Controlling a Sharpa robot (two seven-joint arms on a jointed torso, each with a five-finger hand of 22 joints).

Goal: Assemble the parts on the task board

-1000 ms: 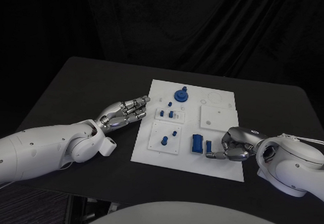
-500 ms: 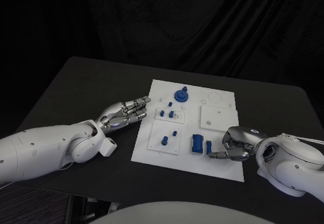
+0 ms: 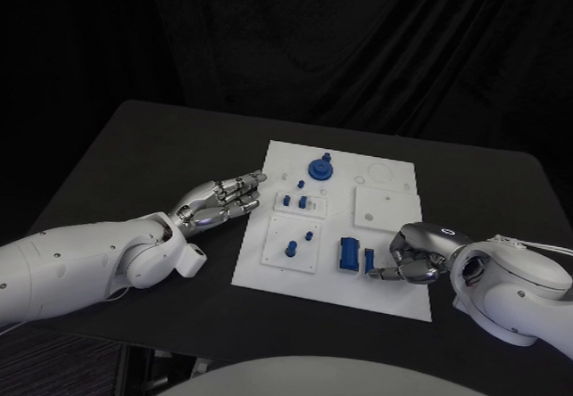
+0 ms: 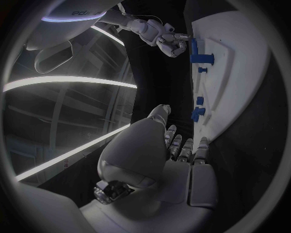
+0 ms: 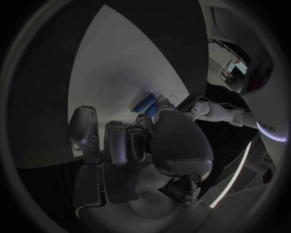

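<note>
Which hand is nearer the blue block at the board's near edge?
Right. The right hand sits just beside the blue block, fingertips almost at it; the left hand hovers off the task board, at its left side.

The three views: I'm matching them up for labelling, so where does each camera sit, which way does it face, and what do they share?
Head view: on the robot's head, looking down at the black table and task board; both arms enter, left hand beside the board, right hand on its near right corner.
Left wrist view: behind the left hand, facing along the board.
Right wrist view: behind the right hand, facing the board.
Shared: the board and blue parts; the left wrist view also catches the right hand.
</note>
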